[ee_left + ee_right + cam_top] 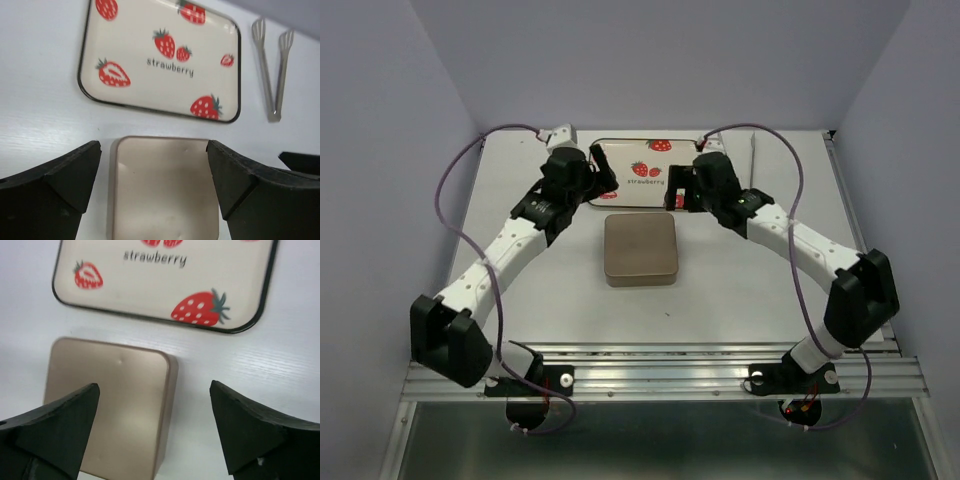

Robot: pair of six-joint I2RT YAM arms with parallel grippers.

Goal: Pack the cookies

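Tin [162, 190] just off tray's [135, 42] near edge; L fingers [55, 195], R fingers [50, 435] spread.

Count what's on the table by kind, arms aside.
Strawberry-print tray: 1
Gold square tin, closed: 1
Metal tongs: 1
Cookies in view: 0
Total: 3

Tin [640, 248] satin gold metal; tray [130, 30] smooth, glossy; tongs [273, 115] shiny metal; table [40, 125] matt white woodgrain.
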